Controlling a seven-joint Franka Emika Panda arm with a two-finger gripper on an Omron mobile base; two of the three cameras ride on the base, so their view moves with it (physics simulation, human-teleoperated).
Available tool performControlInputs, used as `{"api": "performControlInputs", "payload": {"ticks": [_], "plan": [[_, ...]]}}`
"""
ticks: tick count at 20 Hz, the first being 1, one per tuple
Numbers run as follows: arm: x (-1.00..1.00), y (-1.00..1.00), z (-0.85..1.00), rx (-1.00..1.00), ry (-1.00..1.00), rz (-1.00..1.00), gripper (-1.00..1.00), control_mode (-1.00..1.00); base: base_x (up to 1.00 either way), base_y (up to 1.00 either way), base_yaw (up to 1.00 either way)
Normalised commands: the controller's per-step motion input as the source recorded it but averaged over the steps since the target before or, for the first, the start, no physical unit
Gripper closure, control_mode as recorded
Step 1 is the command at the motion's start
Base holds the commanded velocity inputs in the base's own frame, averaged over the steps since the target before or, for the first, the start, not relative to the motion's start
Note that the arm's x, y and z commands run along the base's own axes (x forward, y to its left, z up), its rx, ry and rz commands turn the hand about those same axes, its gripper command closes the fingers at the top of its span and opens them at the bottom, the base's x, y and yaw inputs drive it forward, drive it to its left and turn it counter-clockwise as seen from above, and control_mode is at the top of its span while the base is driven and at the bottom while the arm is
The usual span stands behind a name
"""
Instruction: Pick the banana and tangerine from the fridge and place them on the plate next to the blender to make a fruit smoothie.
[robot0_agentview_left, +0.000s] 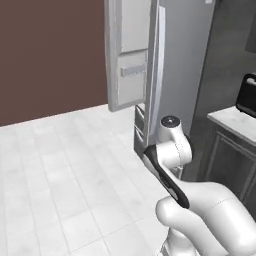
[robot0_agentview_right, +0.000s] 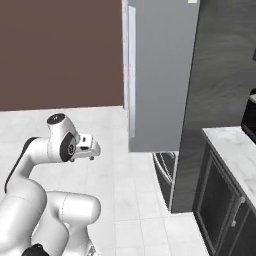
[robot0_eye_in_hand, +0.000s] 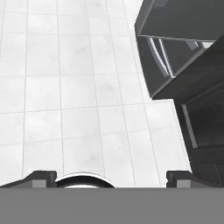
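Observation:
The fridge (robot0_agentview_left: 172, 75) stands ahead with one door (robot0_agentview_left: 129, 55) swung open toward the brown wall. From the right base view I see its grey door face (robot0_agentview_right: 160, 75). My gripper (robot0_eye_in_hand: 111, 178) hangs high over the white floor tiles well short of the fridge, with its jaws open wide and nothing between the fingertips (robot0_eye_in_hand: 41, 177). The hand (robot0_agentview_right: 86, 147) sits folded close to the arm's body. The banana, tangerine, plate and blender are out of view.
A counter with a pale marble top (robot0_agentview_left: 232, 120) over dark cabinets (robot0_agentview_right: 220, 200) runs to the right of the fridge. A dark appliance (robot0_agentview_left: 247, 95) sits on it. White tiled floor (robot0_agentview_left: 65, 170) stretches left to a brown wall (robot0_agentview_right: 60, 50).

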Motion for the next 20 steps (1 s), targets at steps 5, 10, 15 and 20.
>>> {"api": "performControlInputs", "payload": {"ticks": [5,10,15,20], "plan": [[0.0,0.0,0.0,0.0,0.0,0.0,-1.0,1.0,1.0,0.7,-0.31],[0.0,0.0,0.0,0.0,0.0,0.0,-1.0,1.0,1.0,0.52,-0.25],[0.0,0.0,0.0,0.0,0.0,0.0,-1.0,1.0,0.9,0.48,-0.34],[0.0,0.0,0.0,0.0,0.0,0.0,-1.0,1.0,0.34,0.52,-0.45]]}}
